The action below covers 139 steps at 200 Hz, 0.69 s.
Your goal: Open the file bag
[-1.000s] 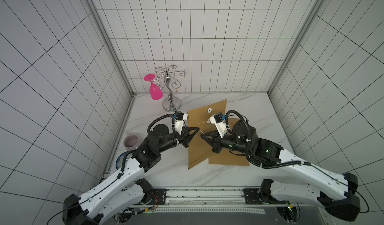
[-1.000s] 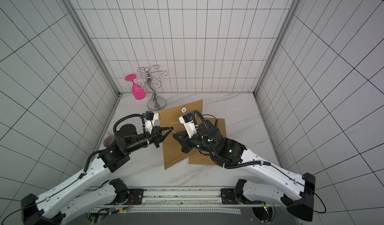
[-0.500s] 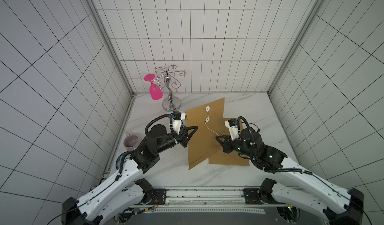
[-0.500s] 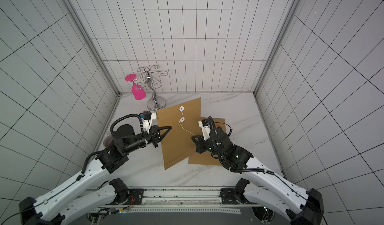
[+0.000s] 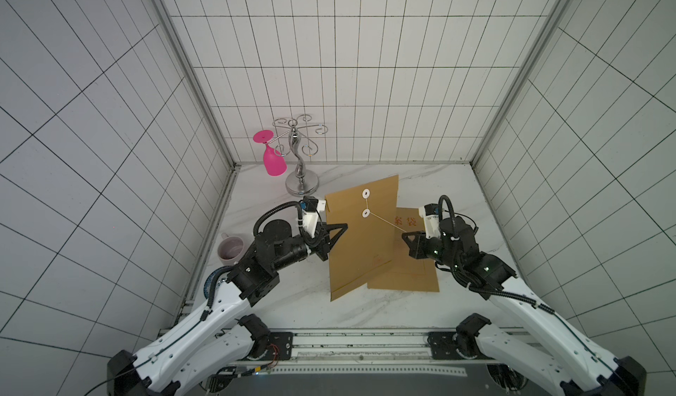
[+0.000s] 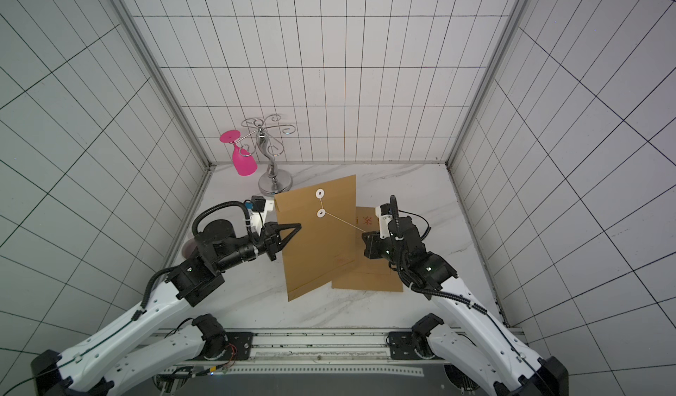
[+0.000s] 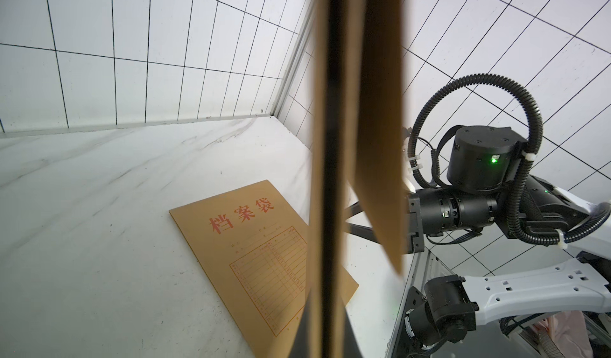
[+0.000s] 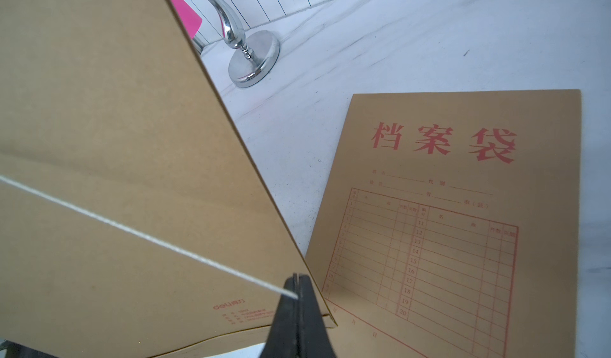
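Both claws grip tight: the left claw (image 5: 344, 226) holds the file bag (image 5: 358, 259) upright, while the right claw (image 5: 404, 235) has backed away, stretching the string (image 5: 384, 223) taut, so unwinding seems nearly done.

White tiled walls (image 5: 347, 65) with dark grid lines enclose a white, grey-veined marble tabletop (image 5: 431, 185) on its left, far and right sides. Grey metal strips (image 5: 190, 72) line both far corners. Even, soft light.

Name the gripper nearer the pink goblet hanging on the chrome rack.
Left. The left gripper clamps the brown file bag on the goblet side; the right gripper pinches its string beyond.
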{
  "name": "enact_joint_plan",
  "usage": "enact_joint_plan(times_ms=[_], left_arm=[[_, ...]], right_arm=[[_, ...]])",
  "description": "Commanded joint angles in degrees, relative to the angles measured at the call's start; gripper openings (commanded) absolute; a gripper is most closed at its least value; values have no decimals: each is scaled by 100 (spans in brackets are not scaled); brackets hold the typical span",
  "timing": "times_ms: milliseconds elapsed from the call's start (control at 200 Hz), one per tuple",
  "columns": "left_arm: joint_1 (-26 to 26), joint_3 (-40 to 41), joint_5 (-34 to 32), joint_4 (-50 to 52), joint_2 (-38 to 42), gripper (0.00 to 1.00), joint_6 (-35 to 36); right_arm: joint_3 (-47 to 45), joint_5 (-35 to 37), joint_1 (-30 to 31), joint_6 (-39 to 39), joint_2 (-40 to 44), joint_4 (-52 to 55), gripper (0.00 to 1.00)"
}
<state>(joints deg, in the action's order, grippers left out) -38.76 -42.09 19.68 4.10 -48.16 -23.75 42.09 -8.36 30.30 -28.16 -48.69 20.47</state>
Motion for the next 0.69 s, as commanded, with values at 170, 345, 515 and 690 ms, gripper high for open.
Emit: enact_joint_plan(times_ms=[170, 345, 515, 690], left_arm=[[62, 133, 7, -83, 79, 0, 72], [62, 176, 9, -137, 62, 0, 81], [62, 208, -12, -159, 9, 0, 90], [62, 257, -46, -240, -43, 0, 40]], right_arm=[[2209, 60, -245, 598, -322, 955, 0], [3361, -341, -44, 653, -856, 1048, 0], [4399, 37, 848, 892, -1397, 1137, 0], [5041, 271, 1719, 979, -1844, 1049, 0]])
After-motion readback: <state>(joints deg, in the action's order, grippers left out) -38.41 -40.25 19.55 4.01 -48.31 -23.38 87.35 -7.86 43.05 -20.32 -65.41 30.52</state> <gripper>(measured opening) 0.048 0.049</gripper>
